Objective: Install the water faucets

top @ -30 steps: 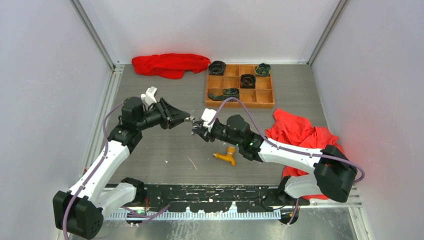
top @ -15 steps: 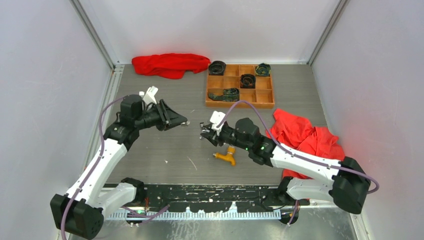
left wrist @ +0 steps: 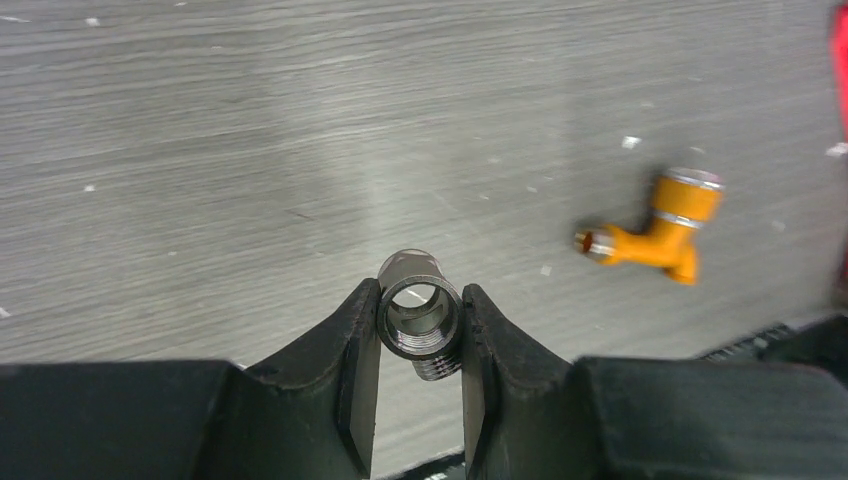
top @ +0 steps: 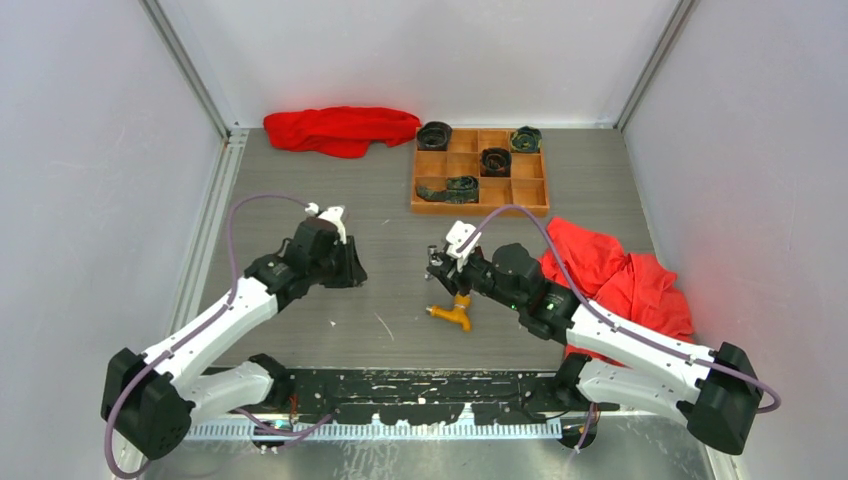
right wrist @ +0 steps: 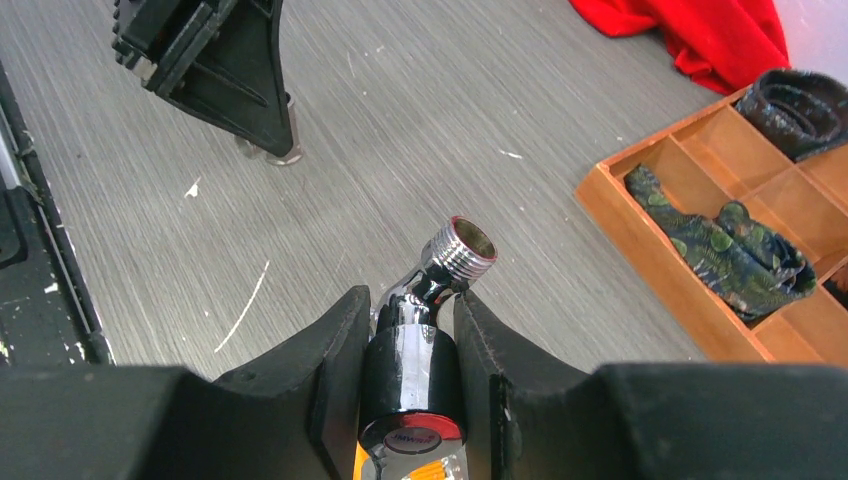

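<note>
My right gripper is shut on the shiny silver water faucet, whose threaded end sticks out past the fingertips. In the top view this gripper hangs just above and behind the orange-yellow faucet, which lies loose on the table and also shows in the left wrist view. My left gripper is shut on a short silver threaded pipe fitting, hollow end facing the camera. It points down at the table left of centre, well apart from the right gripper.
An orange compartment tray with dark rolled items stands at the back right. One red cloth lies at the back, another at the right, partly under my right arm. A black rail runs along the near edge.
The two grippers, close tip to tip a second ago, have drawn apart. The left one swung nearer and tipped down; the right one moved right and nearer, over the orange-yellow faucet.
</note>
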Robot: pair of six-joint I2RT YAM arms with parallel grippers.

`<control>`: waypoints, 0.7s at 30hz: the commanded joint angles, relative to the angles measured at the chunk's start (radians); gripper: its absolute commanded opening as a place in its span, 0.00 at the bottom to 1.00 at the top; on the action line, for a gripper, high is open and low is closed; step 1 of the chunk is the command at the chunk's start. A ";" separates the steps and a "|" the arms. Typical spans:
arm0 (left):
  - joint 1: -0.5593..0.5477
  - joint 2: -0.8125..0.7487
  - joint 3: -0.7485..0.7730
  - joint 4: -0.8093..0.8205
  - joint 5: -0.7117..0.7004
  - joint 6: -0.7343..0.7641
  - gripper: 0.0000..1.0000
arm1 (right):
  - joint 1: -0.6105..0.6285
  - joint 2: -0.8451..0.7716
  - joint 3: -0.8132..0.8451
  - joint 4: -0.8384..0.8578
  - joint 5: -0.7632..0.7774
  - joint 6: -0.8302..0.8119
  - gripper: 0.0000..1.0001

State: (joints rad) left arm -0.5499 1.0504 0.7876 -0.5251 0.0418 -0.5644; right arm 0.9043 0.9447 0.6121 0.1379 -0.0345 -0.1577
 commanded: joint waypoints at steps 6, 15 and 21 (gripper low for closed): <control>-0.045 0.077 -0.109 0.310 -0.374 0.055 0.00 | -0.004 -0.030 0.010 0.008 0.038 0.047 0.01; -0.054 0.190 -0.133 0.405 -0.462 -0.002 0.00 | -0.004 -0.048 0.011 -0.018 0.059 0.048 0.01; -0.054 0.293 -0.152 0.472 -0.398 -0.011 0.00 | -0.004 -0.057 0.005 -0.030 0.074 0.046 0.01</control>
State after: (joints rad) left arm -0.6010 1.3010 0.6426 -0.1654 -0.3637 -0.5602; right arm 0.9028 0.9199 0.6064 0.0727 0.0158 -0.1238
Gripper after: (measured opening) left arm 0.300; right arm 0.399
